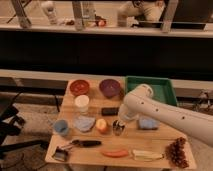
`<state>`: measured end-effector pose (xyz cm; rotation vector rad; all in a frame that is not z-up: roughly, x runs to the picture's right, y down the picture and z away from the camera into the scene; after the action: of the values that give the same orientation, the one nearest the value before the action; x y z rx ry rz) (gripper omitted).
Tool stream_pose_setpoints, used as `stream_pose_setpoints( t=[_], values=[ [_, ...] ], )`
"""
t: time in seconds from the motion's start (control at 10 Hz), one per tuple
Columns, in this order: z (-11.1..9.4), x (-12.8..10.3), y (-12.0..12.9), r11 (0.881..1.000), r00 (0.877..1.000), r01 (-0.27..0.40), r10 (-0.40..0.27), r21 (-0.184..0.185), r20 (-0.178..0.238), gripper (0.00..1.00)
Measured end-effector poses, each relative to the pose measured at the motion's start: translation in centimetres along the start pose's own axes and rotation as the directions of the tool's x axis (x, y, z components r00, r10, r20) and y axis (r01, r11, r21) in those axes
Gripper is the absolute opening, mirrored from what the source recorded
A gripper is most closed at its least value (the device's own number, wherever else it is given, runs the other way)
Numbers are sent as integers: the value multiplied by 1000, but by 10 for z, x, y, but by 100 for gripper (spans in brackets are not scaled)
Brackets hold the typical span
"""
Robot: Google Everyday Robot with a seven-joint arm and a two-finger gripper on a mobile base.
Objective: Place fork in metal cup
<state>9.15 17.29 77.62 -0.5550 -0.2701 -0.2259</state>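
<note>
The small shiny thing near the middle of the picture, right of an orange fruit (pixel 102 125), is my gripper. My white arm (pixel 165 112) reaches in from the right. Its gripper (pixel 122 117) hangs above the table. The fork does not show as a separate thing.
At the back are a red bowl (pixel 79 87), a purple bowl (pixel 110 87) and a green tray (pixel 155 90). Also on the table are a white cup (pixel 81 103), a light-blue cup (pixel 61 127), a blue cloth (pixel 84 123), a blue sponge (pixel 148 123), a black-handled tool (pixel 82 143), a carrot (pixel 115 153) and grapes (pixel 177 152).
</note>
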Motion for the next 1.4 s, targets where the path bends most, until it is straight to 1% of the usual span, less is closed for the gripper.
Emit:
stream_pose_setpoints(
  t=[0.6, 1.0, 1.4],
  values=[
    [3, -8, 3, 1000, 1000, 15, -15, -12, 18, 0],
    [6, -9, 3, 1000, 999, 16, -16, -19, 34, 0],
    [7, -9, 3, 1000, 999, 16, -16, -22, 36, 0]
  ],
)
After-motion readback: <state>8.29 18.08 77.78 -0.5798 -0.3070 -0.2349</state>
